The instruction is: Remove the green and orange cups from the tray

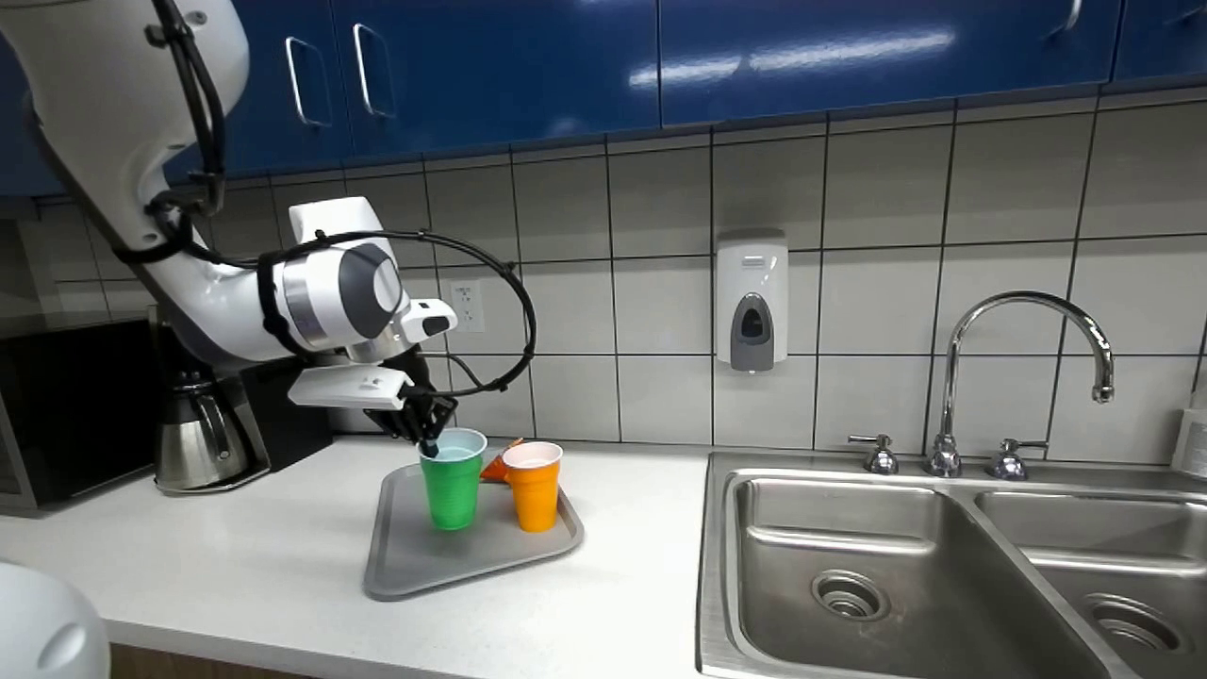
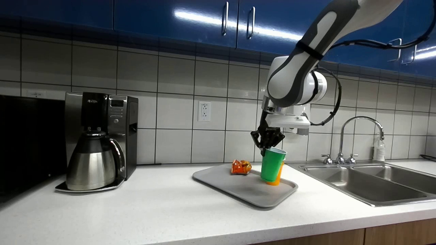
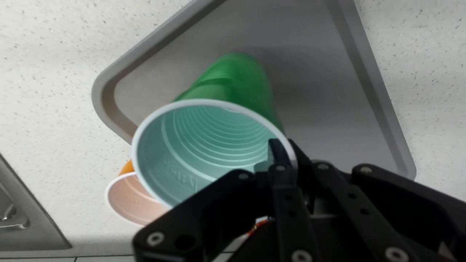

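The green cup [image 1: 453, 490] shows in both exterior views [image 2: 272, 165] and in the wrist view [image 3: 236, 80]. My gripper [image 1: 430, 447] is shut on its rim, with one fingertip inside and one outside, as the wrist view shows at the fingers [image 3: 289, 151]. The cup is tilted, and its base seems slightly above the grey tray [image 1: 405, 556]. The orange cup [image 1: 535, 490] stands upright on the tray, close beside the green cup. It is partly hidden behind the green cup in an exterior view [image 2: 276, 177] and in the wrist view [image 3: 134, 200].
A crumpled orange packet [image 2: 241, 167] lies on the tray behind the cups. A coffee maker with a steel carafe [image 2: 93, 163] stands on the counter. The sink [image 1: 830, 538] with its faucet [image 1: 1023, 300] is on the tray's orange-cup side. A tiled wall is behind.
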Motion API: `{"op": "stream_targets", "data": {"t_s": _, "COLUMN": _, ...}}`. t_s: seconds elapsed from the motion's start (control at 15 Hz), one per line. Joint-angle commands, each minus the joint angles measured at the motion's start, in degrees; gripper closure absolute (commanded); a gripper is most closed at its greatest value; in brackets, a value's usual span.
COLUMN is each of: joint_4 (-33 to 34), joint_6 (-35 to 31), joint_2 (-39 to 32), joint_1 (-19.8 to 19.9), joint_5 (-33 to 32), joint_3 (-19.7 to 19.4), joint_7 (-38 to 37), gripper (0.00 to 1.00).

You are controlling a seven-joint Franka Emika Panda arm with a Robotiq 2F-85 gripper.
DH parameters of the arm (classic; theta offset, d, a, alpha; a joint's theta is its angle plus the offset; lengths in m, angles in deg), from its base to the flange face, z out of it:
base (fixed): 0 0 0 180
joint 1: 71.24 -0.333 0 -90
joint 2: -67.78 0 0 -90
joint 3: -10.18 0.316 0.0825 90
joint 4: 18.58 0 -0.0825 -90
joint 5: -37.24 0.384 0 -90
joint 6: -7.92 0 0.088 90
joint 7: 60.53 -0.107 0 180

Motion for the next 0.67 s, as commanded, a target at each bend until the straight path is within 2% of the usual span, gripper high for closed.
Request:
{"op": "stream_targets", "data": {"t_s": 0.0, "joint_4": -3.56, "joint_6": 2.67, "joint_2": 5.19, "joint_1": 1.78, "joint_5": -2.36, "joint_3": 1.42, "joint_7": -3.05, "gripper": 0.99}}
{"op": "stream_targets", "data": {"t_s": 0.6, "joint_4": -9.06, "joint_6": 5.85, "joint_2": 11.33, "joint_1": 4.66, "joint_5": -2.35, "joint_3": 3.15, "joint_7": -4.15, "gripper": 0.99}}
